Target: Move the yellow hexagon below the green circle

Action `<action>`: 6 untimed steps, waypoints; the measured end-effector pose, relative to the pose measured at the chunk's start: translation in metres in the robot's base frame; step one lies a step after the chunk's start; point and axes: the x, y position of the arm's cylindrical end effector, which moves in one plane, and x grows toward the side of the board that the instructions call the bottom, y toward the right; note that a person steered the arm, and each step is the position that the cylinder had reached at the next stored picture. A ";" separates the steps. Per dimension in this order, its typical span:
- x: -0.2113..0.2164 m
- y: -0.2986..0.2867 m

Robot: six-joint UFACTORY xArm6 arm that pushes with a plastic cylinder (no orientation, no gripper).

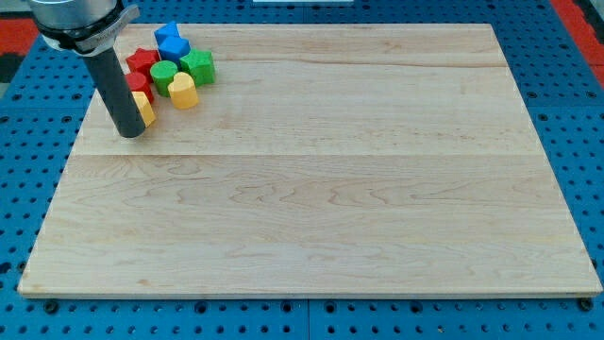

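**Yellow hexagon tucked behind the rod**

In your camera view, the yellow hexagon (pixel 144 106) shows only as a small yellow sliver, mostly hidden by the rod. It sits near the board's (pixel 311 189) top-left corner, touching my tip (pixel 131 132) on its right. The green circle (pixel 164 75) lies just above. My tip holds nothing.

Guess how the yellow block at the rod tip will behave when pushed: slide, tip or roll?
Probably slides: the yellow block looks squat and flat-based on the smooth wooden board. Tipping seems unlikely, since my tip meets it low. It may spin off-line, because contact looks off-centre, and the red block crowds it behind.
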 end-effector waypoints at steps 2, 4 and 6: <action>0.049 -0.062; 0.004 -0.015; -0.034 0.049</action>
